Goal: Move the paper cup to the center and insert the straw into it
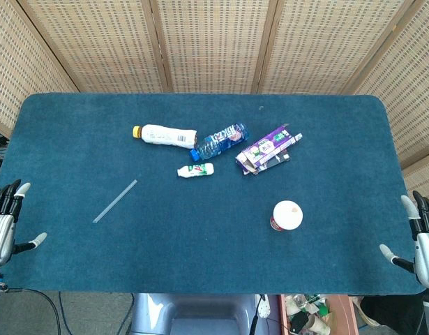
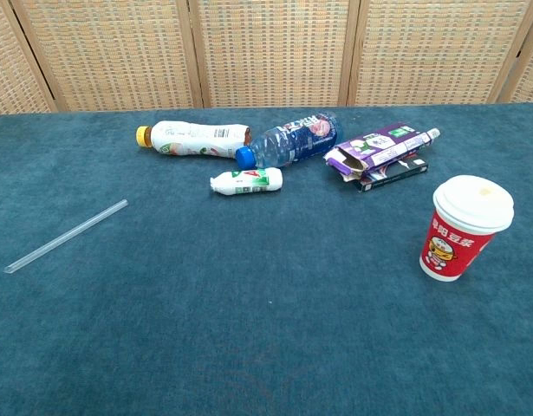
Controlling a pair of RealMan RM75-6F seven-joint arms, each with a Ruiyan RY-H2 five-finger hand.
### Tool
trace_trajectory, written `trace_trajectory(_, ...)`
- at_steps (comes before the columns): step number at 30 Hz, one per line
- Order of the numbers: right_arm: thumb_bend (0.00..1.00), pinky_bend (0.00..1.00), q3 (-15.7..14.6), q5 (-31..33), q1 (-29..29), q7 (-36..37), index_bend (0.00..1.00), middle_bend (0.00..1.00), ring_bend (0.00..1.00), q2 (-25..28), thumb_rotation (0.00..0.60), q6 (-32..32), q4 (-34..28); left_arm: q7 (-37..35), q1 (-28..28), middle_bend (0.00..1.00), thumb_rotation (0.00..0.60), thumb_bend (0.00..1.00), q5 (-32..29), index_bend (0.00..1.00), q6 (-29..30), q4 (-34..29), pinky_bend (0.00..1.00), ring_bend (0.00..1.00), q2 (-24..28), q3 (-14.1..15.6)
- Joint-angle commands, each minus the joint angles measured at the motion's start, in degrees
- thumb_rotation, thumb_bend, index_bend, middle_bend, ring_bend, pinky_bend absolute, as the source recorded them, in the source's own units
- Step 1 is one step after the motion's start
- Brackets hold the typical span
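A red paper cup (image 1: 287, 216) (image 2: 464, 229) with a white lid stands upright on the right part of the blue table. A clear straw (image 1: 115, 201) (image 2: 65, 236) lies flat on the left part, slanting toward the far right. My left hand (image 1: 3, 222) hovers at the table's left front edge, fingers spread and holding nothing. My right hand (image 1: 420, 236) sits at the right front edge, fingers apart and empty. Both hands are far from the cup and straw, and neither shows in the chest view.
At the back middle lie a yellow-capped bottle (image 1: 165, 135) (image 2: 192, 139), a blue-capped water bottle (image 1: 220, 141) (image 2: 289, 142), a small white bottle (image 1: 196, 169) (image 2: 246, 180) and a crushed purple carton (image 1: 268, 151) (image 2: 379, 152). Woven screens stand behind the table (image 1: 200, 251).
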Motion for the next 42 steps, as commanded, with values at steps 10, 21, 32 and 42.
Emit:
trace_trajectory(10,0.00,0.00,-0.5,-0.1,0.1,0.6,0.00,0.00,0.00,0.6,0.600,-1.2,-0.6,-0.4,0.5,0.00,0.600,0.04,0.7,0.00,-0.6,0.4,0.00,0.00,-0.1,-0.8)
trace_trajectory(21,0.00,0.00,-0.8,-7.7,11.2,8.3,0.00,0.00,0.00,3.3,0.600,-15.6,-1.7,-1.1,0.5,0.00,0.600,0.05,0.1,0.00,-1.7,1.7,0.00,0.00,-0.1,-2.1)
trace_trajectory(32,0.00,0.00,1.5,-4.3,27.3,11.3,0.00,0.00,0.00,0.6,0.600,-38.3,0.2,-0.3,0.5,0.00,0.600,0.05,-1.3,0.00,-3.2,2.4,0.00,0.00,-0.7,-3.4)
trace_trajectory(42,0.00,0.09,1.1,1.1,32.5,6.0,0.00,0.00,0.00,-2.7,0.600,-46.3,0.9,0.1,0.3,0.00,0.600,0.05,-2.0,0.00,-4.4,2.9,0.00,0.00,-1.2,-4.1)
